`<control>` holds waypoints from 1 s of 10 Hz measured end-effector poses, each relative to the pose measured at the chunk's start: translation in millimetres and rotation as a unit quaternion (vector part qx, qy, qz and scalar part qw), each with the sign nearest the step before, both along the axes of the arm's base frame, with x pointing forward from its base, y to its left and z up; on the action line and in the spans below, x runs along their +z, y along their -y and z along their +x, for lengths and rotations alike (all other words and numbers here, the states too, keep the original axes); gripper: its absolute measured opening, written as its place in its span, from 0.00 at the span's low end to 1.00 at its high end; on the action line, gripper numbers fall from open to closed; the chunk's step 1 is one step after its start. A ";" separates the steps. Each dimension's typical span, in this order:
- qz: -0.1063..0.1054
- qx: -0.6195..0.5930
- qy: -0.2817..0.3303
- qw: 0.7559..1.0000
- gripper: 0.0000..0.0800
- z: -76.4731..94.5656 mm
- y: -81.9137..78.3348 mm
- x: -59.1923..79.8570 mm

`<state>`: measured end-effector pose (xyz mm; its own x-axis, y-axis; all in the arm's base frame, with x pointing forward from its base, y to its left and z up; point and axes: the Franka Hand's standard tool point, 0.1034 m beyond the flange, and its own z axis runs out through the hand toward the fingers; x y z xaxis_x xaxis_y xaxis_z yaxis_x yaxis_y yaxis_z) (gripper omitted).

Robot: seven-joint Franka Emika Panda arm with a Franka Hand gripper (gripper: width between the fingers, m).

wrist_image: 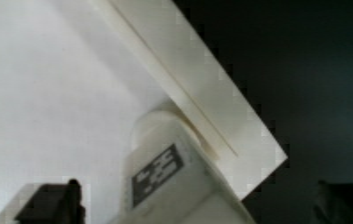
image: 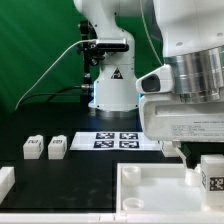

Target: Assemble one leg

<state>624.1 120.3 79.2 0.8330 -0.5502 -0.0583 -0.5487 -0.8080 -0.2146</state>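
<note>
Wrist view: leg nr panel rim, gripper spread.

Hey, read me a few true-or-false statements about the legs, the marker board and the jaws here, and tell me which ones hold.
1. Two small stubby white plastic legs stand side by side on the black table, at the exterior view's left. True.
2. The thin flat white marker board carries six tags. False: it carries four.
3. A third tagged white leg sits under the gripper, beside the raised rim of the large white square panel. True.
4. The jaws are clamped shut on that leg. False: in the wrist view the dark fingers stand apart, with a gap on either side of it.
</note>
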 end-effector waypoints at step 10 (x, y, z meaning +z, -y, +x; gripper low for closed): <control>-0.040 0.015 -0.010 0.999 0.38 7.3 1.6 0.6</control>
